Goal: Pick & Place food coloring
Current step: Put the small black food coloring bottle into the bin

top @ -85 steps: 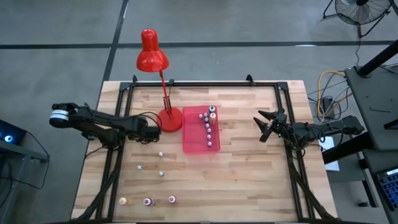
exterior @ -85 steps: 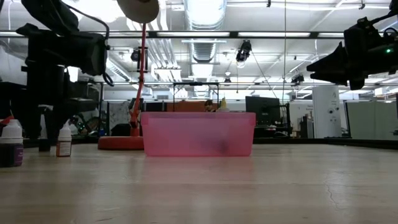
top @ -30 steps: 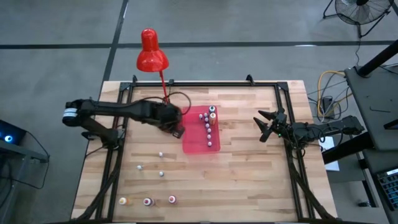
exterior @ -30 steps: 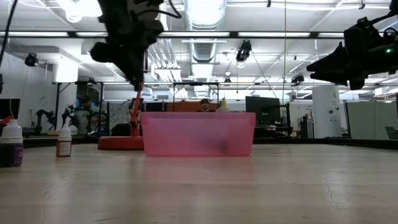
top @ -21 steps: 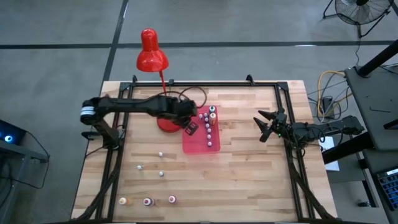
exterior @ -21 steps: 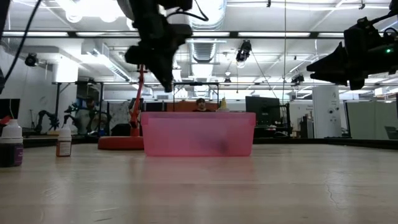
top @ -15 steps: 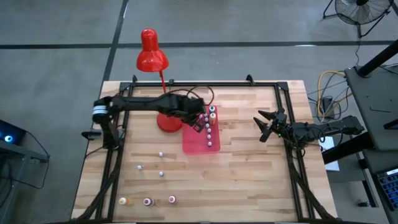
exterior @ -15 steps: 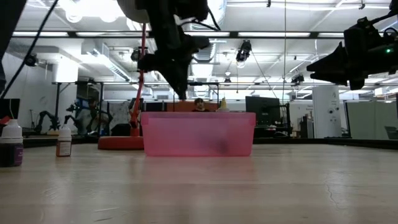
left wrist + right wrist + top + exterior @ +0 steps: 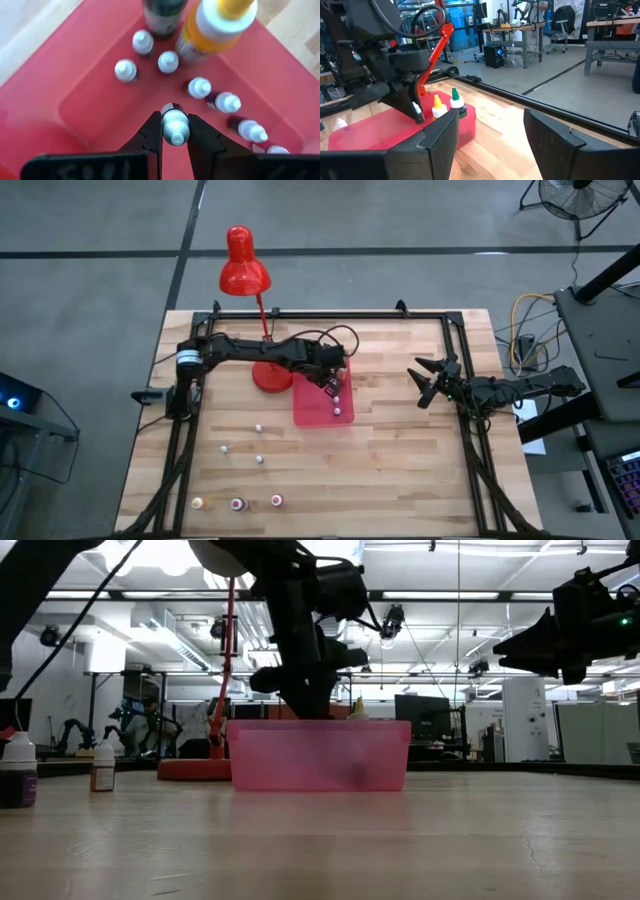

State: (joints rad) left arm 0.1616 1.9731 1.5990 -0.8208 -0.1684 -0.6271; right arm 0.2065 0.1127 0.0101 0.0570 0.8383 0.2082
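The left gripper [image 9: 175, 131], clamped on one small food coloring bottle [image 9: 174, 124], hangs just above the red tray [image 9: 75, 100], so the placing step seems to need lowering, then releasing.

Left gripper [image 9: 175, 131] downward, jaws clamped; right gripper [image 9: 424, 383] aloft, jaws apart.

Even, bright overhead light, high view; soft short shadows on pale wooden plank table [image 9: 400, 440]. Low view: ceiling strip lights [image 9: 330, 560] glare at 12 o'clock, dark arm silhouetted, near tabletop blurred. Left wrist view: large yellow-capped bottle [image 9: 215, 25] at 1 o'clock out of focus, soft edges.
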